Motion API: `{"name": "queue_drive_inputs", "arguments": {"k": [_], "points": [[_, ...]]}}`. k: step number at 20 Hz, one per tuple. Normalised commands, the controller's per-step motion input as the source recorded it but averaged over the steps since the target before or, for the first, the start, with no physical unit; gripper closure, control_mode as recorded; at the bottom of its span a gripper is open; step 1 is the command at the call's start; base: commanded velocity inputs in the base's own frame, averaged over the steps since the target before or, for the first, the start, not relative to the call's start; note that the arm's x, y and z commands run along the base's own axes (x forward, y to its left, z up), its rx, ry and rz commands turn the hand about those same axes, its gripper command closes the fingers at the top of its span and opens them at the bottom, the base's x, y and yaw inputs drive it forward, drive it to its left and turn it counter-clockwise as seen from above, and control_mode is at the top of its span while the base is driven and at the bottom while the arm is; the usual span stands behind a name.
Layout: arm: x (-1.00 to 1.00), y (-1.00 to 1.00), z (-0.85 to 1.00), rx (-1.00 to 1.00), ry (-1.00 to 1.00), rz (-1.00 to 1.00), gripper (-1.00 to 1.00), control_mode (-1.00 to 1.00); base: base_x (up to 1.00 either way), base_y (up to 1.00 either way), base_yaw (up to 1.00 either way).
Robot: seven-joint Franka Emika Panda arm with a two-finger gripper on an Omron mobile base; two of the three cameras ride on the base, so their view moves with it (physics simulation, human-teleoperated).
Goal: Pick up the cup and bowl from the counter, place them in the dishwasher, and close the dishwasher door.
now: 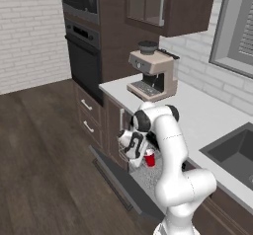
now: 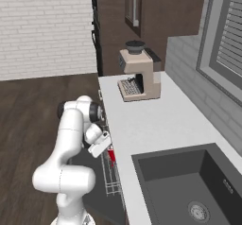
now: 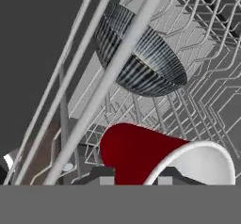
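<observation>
Hand view: red cup (image 3: 141,155) is right at my fingertips, about upright, white mouth to the right, inside the wire rack (image 3: 197,77) of the dishwasher. Bowl (image 3: 141,53) is further in the rack, tilted, apart from the cup. Can't tell from this view whether my jaws are clamped on the cup or already letting go; tips show in front of the cup, at its near edge.

Left base view: my gripper (image 1: 134,147) hangs low over the rack, cup (image 1: 149,158) just right of it, touching or nearly so. Dishwasher door (image 1: 121,182) is dropped flat, open toward the near floor. Counter (image 1: 197,110) above holds the coffee machine (image 1: 150,73) at the far end; sink (image 1: 237,152) at the right.

Right base view: gripper (image 2: 101,143) by the counter edge, cup (image 2: 111,155) a red sliver below it, rack (image 2: 111,181) pulled out underneath.

Judgement: both items look to be in the rack, so the step is releasing the cup and clearing out. To do it well: spread the fingers fully before moving, back straight out along the approach line so I don't drag the cup or snag a wire, lift clear of the upper rack bars. Then get under the door's outer edge and push it up shut. Risk: cup tipping onto the door if nudged.
</observation>
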Motion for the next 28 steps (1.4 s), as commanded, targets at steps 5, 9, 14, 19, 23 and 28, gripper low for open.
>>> {"name": "queue_drive_inputs", "arguments": {"k": [5,9,14,19,23,28], "points": [[-0.46,0.35,0.11,-0.05,-0.1,0.0,-1.0,-1.0,0.0,0.0,0.0],[-0.68,0.3,0.74,0.01,-0.02,0.0,-1.0,-1.0,0.0,0.0,0.0],[-0.81,0.18,0.81,0.16,0.0,0.0,-1.0,-1.0,0.0,0.0,0.0],[-0.87,0.2,0.72,0.26,-0.02,0.0,-1.0,-1.0,0.0,0.0,0.0],[-0.8,0.52,0.4,0.25,-0.17,-0.06,-1.0,-1.0,0.0,0.0,0.0],[-0.64,0.64,0.46,0.19,-0.04,-0.11,-1.0,-1.0,0.0,0.0,0.0]]}}
